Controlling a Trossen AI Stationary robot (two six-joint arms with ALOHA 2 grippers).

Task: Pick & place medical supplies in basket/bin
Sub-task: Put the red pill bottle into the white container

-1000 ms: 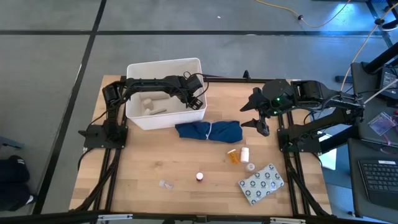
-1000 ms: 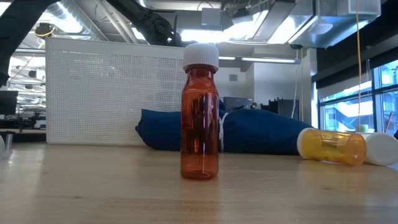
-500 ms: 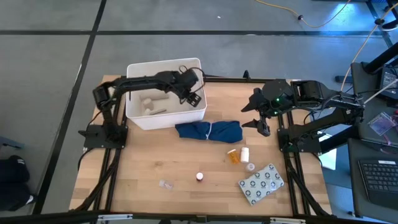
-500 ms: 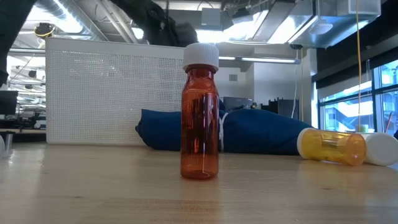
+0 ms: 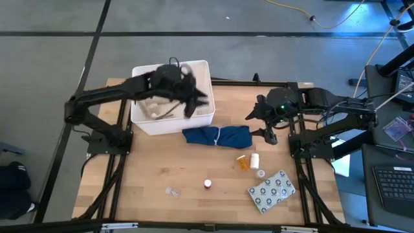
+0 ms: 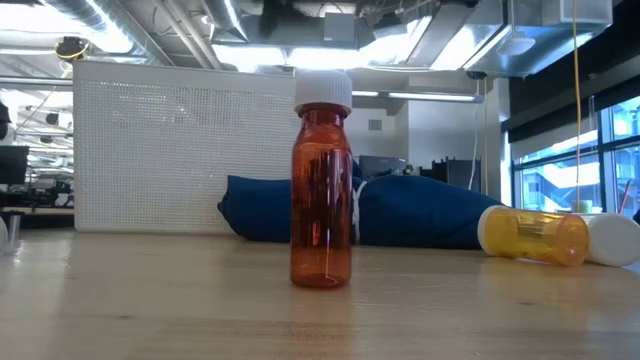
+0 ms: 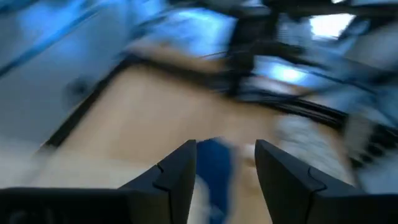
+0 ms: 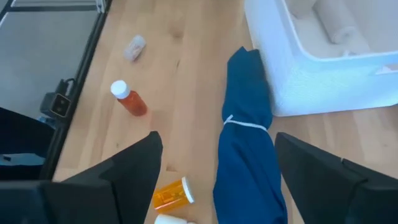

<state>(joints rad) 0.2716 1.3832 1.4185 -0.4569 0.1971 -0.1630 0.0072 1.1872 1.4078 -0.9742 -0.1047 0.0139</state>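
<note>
Your left pincer has swung back over the tub, fingers apart and empty. Right pincer waits spread by the cloth.

The left gripper now sits over the right part of the white tub, raised high above its rim, while the left arm's elbow stretches farther out leftward.
</note>
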